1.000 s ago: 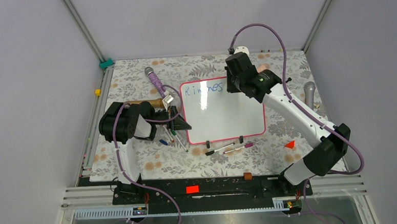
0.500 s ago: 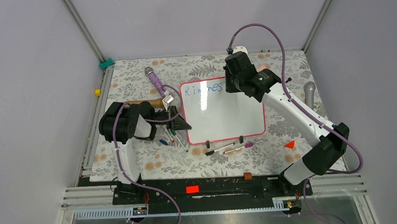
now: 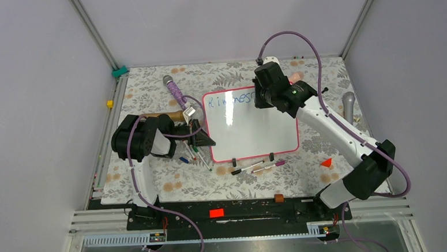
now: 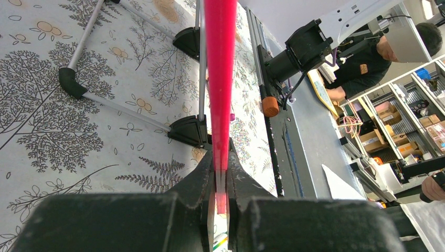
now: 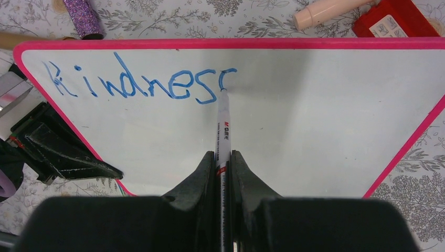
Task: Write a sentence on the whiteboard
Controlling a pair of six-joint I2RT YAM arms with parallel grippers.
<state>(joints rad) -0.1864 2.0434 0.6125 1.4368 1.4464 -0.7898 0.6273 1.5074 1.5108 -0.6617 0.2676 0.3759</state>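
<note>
1. We see the whiteboard [image 3: 250, 130] propped up on a stand mid-table on the floral cloth [image 3: 150, 95].
2. Our right gripper [image 5: 223, 157] clamps a marker [image 5: 224, 118], whose tip touches the whiteboard after the blue "Kindnes".
3. Our left gripper [image 4: 221, 170] pinches the whiteboard's left edge.

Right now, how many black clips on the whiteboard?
2, both on the whiteboard's near edge: one clip left of centre, one right. The right arm may hide others farther back.

The left arm [image 3: 144, 139] sits folded low, and its left gripper [image 4: 221, 176] is clamped on the whiteboard [image 4: 220, 79] rim. The right arm [image 3: 336, 126] reaches far forward with its wrist tipped down, and the right gripper [image 5: 224, 157] pinches a marker [image 5: 224, 126].
</note>
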